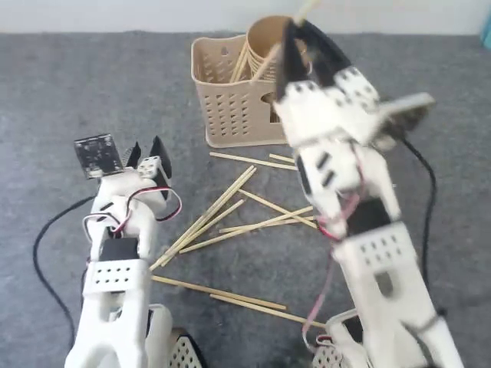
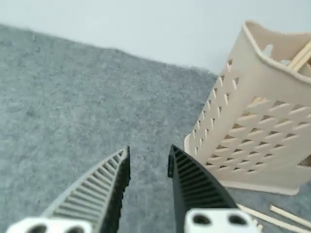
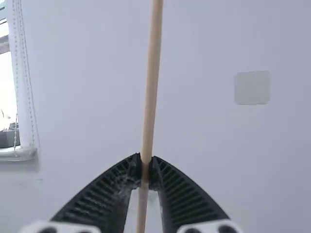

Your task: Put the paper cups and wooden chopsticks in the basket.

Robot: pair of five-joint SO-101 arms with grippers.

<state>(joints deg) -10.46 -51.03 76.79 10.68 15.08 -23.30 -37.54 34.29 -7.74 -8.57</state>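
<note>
Pale wooden chopsticks point(image 1: 222, 211) lie scattered on the grey carpet point(image 1: 77, 92) nearest me. My left gripper point(image 2: 148, 155) hangs narrowly parted beside the beige slotted plastic basket point(image 1: 230, 107). Farther off, over the basket, my right gripper point(image 3: 145, 162) pinches a single wooden chopstick point(image 3: 153, 73) that points lengthwise past my fingertips.

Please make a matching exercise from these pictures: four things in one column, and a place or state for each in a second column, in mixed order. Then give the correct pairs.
Things
1. left gripper
2. right gripper
3. paper cup
4. loose chopsticks

Place or state
A. lying on the grey mat
B. standing in the basket
C. open, holding nothing
D. shut on one chopstick

Pairs: 1-C, 2-D, 3-B, 4-A
</note>
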